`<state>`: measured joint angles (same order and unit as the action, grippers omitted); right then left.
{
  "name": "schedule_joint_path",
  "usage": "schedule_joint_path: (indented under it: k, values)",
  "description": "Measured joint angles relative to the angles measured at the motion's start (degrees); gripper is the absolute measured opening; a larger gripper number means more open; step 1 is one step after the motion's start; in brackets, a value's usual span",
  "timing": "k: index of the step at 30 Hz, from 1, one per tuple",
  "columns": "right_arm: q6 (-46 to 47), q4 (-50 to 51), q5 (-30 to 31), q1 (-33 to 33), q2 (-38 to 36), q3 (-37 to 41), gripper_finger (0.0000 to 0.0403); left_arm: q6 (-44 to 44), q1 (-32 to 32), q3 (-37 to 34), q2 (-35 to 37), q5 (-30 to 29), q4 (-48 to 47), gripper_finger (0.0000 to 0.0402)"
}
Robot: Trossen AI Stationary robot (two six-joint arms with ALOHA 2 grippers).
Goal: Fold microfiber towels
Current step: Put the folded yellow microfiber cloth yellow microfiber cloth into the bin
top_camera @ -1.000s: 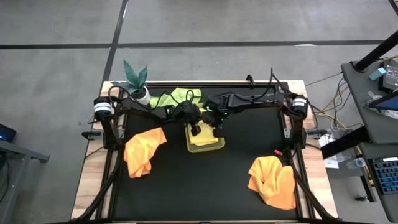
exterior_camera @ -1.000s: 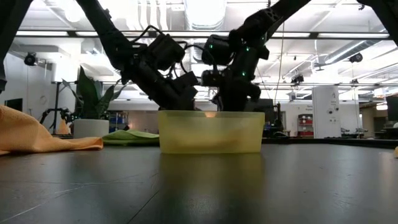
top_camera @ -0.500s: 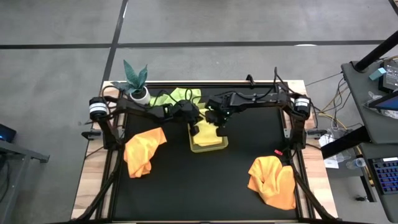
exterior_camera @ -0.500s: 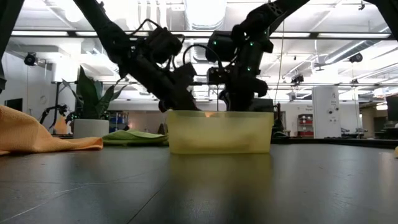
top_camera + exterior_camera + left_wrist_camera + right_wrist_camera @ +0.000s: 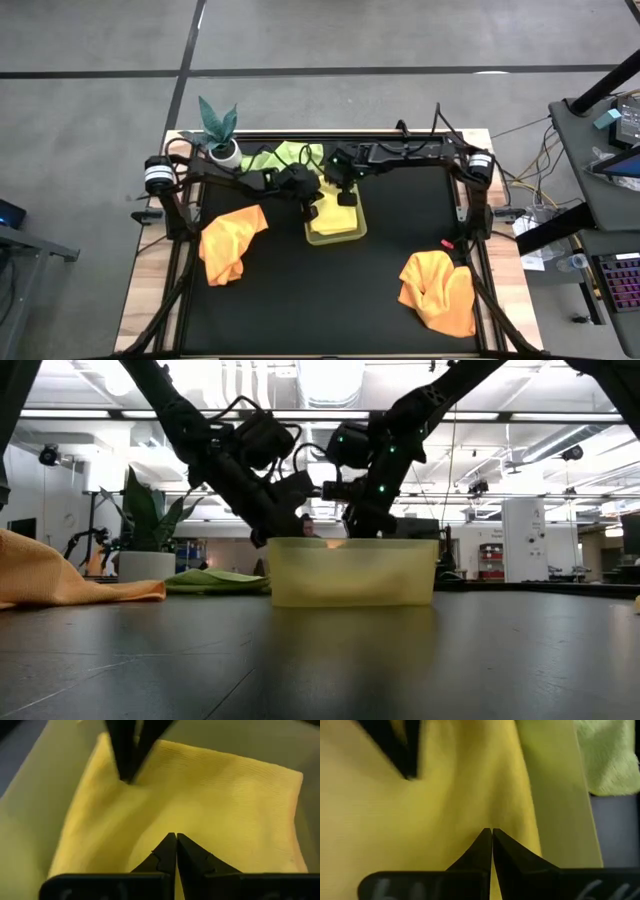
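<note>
fingers pinched tight on both my grippers, tips meeting w/ nothing between them: left gripper (image 5: 176,840) and right gripper (image 5: 489,834) each hang over the folded pale yellow towel (image 5: 200,795) lying in the tray (image 5: 352,232), empty-handed. can't tell if the tips touch the cloth or sit just above it.

risk 1, nearest: both grippers crowd the same small tray. in the left wrist view the other arm's fingers (image 5: 129,750) point down at the far edge of that same towel. any sideways move & we knock each other, or drag the fold apart.

risk 2: tray is light-looking plastic. if i press or snag its wall (image 5: 350,572), i reckon it slides across the black table (image 5: 300,300), maybe tips.

risk 3: closed tips can hook fuzzy pile. lifting straight up could pull the towel out w/ me.

farther out: green towel (image 5: 285,155) bunched just behind the tray, near the plant (image 5: 218,125). an elbow sweep back there may push it into the pot.

orange towel (image 5: 232,242) on my left side & second orange towel (image 5: 440,290) on the right near corner, both crumpled, unfolded, well apart from the tray. long reaches, so cables could catch the frame.
</note>
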<state>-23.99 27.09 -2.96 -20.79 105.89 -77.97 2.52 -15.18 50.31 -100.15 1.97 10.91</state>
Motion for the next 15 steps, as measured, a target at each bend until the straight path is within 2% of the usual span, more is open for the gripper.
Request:
schedule_joint_path:
  k: [5,15]
  values:
    - [-0.01,-0.04,3.00,-1.39,0.48,0.22,0.0009,0.07,0.04,-0.07,-0.39,1.01,-1.45,0.0000]
    - [0.00,0.35,3.08,-2.13,0.13,0.22,0.0009,0.07,0.17,-0.03,-0.22,1.05,-1.56,0.0000]
